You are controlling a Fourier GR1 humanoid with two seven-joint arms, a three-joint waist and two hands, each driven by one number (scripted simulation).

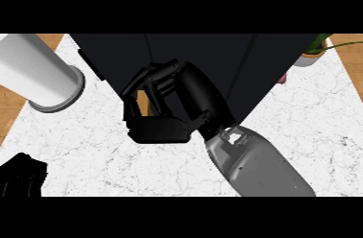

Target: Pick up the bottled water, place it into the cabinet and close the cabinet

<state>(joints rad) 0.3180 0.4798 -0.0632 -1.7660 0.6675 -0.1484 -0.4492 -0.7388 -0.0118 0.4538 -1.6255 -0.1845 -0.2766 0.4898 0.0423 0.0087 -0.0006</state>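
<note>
Here, the left hand (21, 177) sits at the lower left corner of the marble counter (92, 150), too little of it showing to tell how it is set. Above it a white cylinder (35, 69) stands at the counter's edge. The black cabinet (212, 54) fills the top middle. The right hand (191, 95) is bunched up against its front on a grey forearm (259, 165). A tan sliver shows inside the hand, but I cannot tell whether it is clamped on the bottle. A potted plant (312, 52) stands at the far right.
</note>
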